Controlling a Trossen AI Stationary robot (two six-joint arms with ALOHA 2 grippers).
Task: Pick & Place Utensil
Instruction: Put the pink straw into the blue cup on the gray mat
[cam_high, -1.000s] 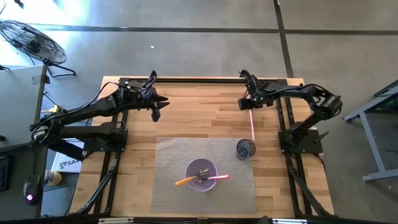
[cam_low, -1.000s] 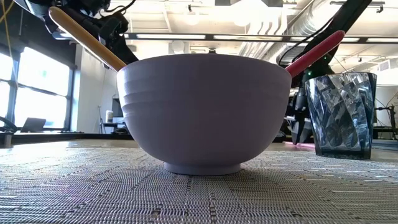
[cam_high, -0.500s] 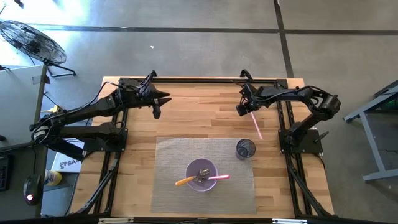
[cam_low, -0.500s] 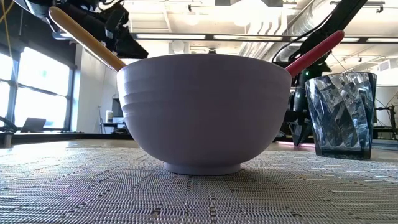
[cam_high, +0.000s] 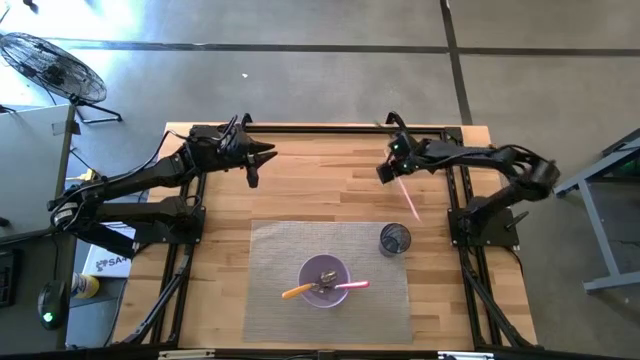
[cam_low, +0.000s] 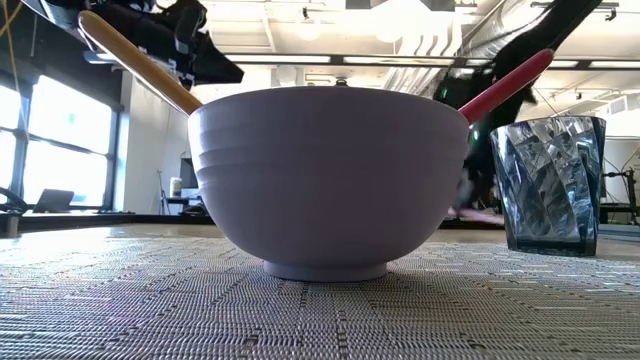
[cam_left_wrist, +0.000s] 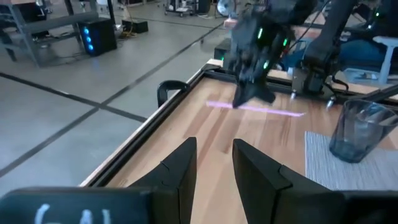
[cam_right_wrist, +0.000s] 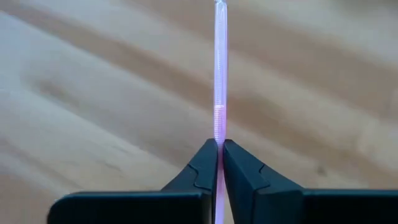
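Note:
A thin pink straw (cam_high: 410, 202) sticks out of my right gripper (cam_high: 390, 173) over the far right of the wooden table, slanting toward the near right, its end passing to the right of a clear glass cup (cam_high: 395, 240) on the grey placemat. The right gripper is shut on the straw. A lavender bowl (cam_high: 324, 281) on the mat holds an orange-handled utensil (cam_high: 296, 291), a pink-handled one (cam_high: 355, 285) and a metal one. My left gripper (cam_high: 252, 165) hovers open over the far left of the table, touching nothing. My right gripper pinches the straw between its two fingertips just behind the ribbed bend section (cam_right_wrist: 219, 127). The straw lies crosswise to the fingers and sticks out on both sides of them. It lies nearly level over the wood (cam_left_wrist: 255, 109); whether its free end touches the table I cannot tell.
The grey placemat (cam_high: 270, 250) covers the near middle of the table, with bare wood (cam_high: 320, 185) between the two grippers. Black frame rails (cam_high: 300, 128) run along the far edge and both sides. Beyond the table stands a floor fan (cam_high: 45, 65).
My right gripper has moved a little toward the table's left and far edge and has turned. The straw pointed straight at the near edge and now slants toward the near right. My left gripper has drifted slightly toward the far edge.

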